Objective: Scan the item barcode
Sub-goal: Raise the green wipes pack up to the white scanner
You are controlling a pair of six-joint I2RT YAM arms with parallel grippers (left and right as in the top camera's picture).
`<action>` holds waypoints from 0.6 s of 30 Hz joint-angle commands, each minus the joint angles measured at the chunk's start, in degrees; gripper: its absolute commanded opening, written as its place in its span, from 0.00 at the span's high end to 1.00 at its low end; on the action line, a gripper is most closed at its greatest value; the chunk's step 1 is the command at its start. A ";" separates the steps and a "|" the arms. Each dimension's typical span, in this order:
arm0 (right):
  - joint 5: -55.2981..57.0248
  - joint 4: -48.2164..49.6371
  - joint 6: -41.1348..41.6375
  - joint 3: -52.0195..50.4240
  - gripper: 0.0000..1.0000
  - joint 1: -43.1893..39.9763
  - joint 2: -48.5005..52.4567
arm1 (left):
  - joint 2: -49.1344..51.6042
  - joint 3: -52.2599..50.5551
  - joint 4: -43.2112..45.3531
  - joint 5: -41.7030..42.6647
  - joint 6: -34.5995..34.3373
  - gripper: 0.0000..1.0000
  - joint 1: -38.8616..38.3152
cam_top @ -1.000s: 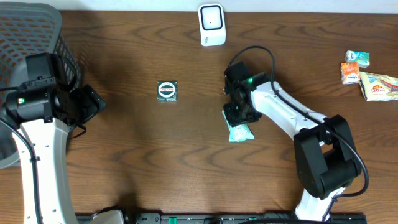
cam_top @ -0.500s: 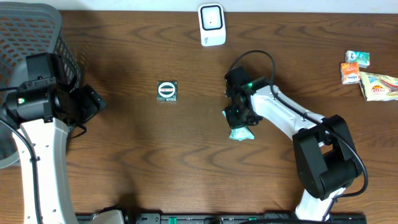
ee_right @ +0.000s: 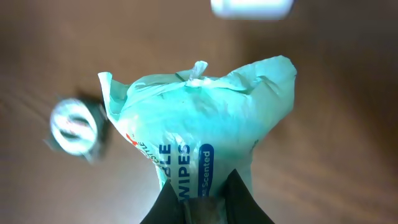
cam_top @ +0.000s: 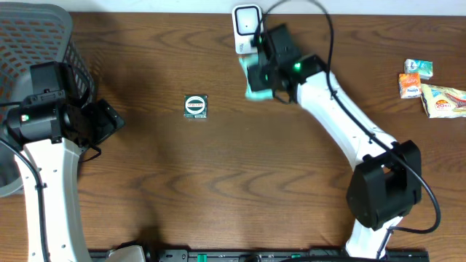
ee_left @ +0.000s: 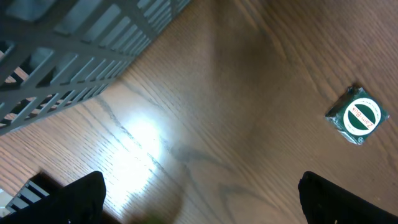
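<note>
My right gripper [cam_top: 265, 71] is shut on a teal wipes packet [cam_top: 255, 82] and holds it in the air just below the white barcode scanner [cam_top: 247, 29] at the table's far edge. In the right wrist view the wipes packet [ee_right: 199, 124] hangs out from between my dark fingers [ee_right: 166, 208], with the gripper [ee_right: 205, 200] pinching its lower end; the scanner [ee_right: 252, 6] shows blurred at the top edge. My left gripper [cam_top: 111, 120] stands open beside the basket, and in the left wrist view it [ee_left: 202, 193] has only bare wood between its fingers.
A small green square packet with a round white label [cam_top: 196, 106] lies left of centre; it also shows in the left wrist view [ee_left: 354, 116]. A grey mesh basket [cam_top: 29, 44] stands at the far left. Several snack packets [cam_top: 429, 87] lie at the far right.
The right gripper closed on the wipes packet on the table, lifted it and carried it up and left to the scanner. The left arm has not moved.
</note>
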 commanded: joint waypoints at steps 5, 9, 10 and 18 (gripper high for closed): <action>-2.10 -3.23 0.83 27.06 0.99 -3.43 14.03 | -0.24 -0.11 -0.28 -0.92 -0.33 0.02 0.17; -1.79 -3.72 1.11 41.97 0.99 -4.96 24.79 | -0.24 -0.11 -0.28 -0.92 -0.33 0.02 0.17; -1.38 -2.67 1.11 44.13 0.99 -5.16 26.91 | -0.24 -0.11 -0.28 -0.92 -0.33 0.02 0.17; 2.05 10.67 -1.53 46.53 0.99 -5.42 35.58 | -0.24 -0.11 -0.28 -0.92 -0.33 0.02 0.17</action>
